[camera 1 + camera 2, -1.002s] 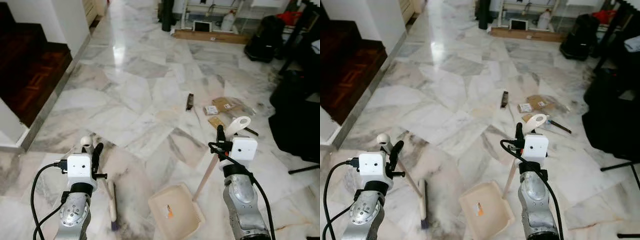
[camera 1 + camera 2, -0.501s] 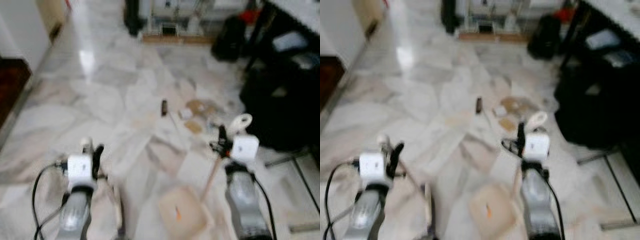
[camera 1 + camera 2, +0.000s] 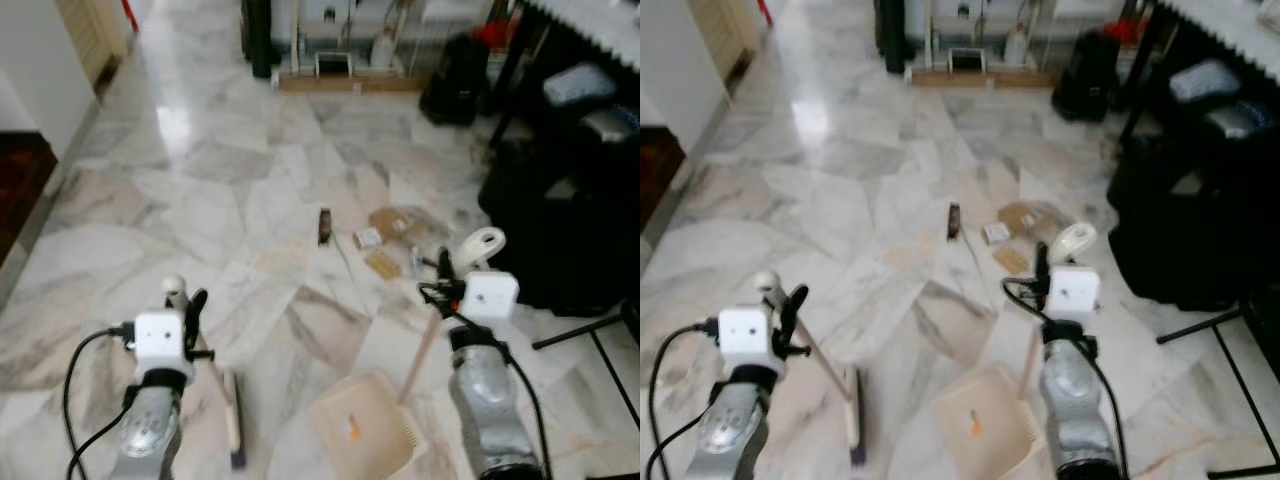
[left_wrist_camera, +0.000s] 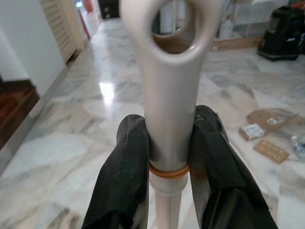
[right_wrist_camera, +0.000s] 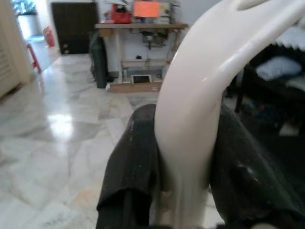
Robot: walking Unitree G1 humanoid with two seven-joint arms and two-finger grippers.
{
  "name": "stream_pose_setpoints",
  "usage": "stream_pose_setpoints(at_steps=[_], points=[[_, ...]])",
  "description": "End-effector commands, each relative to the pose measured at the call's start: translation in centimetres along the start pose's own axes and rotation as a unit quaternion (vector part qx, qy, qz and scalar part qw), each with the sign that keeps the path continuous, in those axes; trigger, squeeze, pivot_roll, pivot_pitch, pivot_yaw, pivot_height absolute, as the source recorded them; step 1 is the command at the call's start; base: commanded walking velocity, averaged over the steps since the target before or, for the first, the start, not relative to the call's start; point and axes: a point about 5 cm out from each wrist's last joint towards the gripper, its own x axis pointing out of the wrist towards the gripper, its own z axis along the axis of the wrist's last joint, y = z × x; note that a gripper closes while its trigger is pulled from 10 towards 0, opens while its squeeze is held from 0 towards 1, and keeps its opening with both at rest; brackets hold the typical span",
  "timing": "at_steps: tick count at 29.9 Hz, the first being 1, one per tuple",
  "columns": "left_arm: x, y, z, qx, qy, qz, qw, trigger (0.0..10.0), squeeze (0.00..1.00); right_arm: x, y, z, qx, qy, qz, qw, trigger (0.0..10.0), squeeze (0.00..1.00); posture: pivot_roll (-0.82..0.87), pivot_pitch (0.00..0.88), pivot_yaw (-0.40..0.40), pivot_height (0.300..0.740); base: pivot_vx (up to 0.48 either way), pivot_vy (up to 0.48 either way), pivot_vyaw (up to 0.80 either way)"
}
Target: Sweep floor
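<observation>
My left gripper [image 3: 183,305] is shut on the cream handle of a broom [image 4: 170,95]; the broom head [image 3: 233,418] rests on the marble floor below it. My right gripper [image 3: 452,282] is shut on the curved cream handle of a dustpan [image 5: 200,95], whose beige pan [image 3: 362,437] sits on the floor between my arms. Ahead on the floor lie scraps: cardboard pieces [image 3: 397,222], a small white box [image 3: 367,238] and a dark strip [image 3: 324,226].
A black bag [image 3: 455,85] and dark furniture [image 3: 565,200] stand at the right. A low shelf with items [image 3: 345,60] is at the back. A white wall and dark wooden step [image 3: 25,150] lie at the left. A black stand leg [image 3: 580,330] crosses the floor at right.
The camera has turned to the right and moved ahead, so the wooden steps slid out on the left and the dark furniture came in. Both grippers hold the same handles as before.
</observation>
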Motion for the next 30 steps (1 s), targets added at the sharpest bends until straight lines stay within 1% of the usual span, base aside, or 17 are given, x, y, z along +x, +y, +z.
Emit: stream_pose_setpoints(at_steps=[1, 13, 26, 30], points=[[0.1, -0.2, 0.2, 0.0, -0.008, -0.005, 1.0, 10.0, 0.0, 0.1, -0.9, 0.6, -0.005, -0.015, -0.013, 1.0, 10.0, 0.0, 0.01, 0.115, -0.033, 0.74, 0.3, 0.0, 0.0], [0.0, -0.3, 0.3, 0.0, -0.008, -0.006, 1.0, 10.0, 0.0, 0.2, -1.5, 0.4, -0.011, -0.012, -0.023, 1.0, 10.0, 0.0, 0.01, 0.119, -0.032, 0.74, 0.302, 0.0, 0.0], [0.0, -0.3, 0.4, -0.003, -0.013, -0.013, 1.0, 10.0, 0.0, 0.3, -2.2, -0.1, -0.019, -0.007, -0.037, 0.999, 10.0, 0.0, 0.01, 0.13, -0.028, 0.74, 0.0, 0.0, 0.0], [-0.2, -0.3, 0.4, -0.003, -0.009, -0.021, 1.0, 10.0, 0.0, 0.5, -2.5, -0.5, -0.027, -0.003, -0.053, 0.998, 10.0, 0.0, 0.02, 0.143, -0.018, 0.74, 0.0, 0.0, 0.0]])
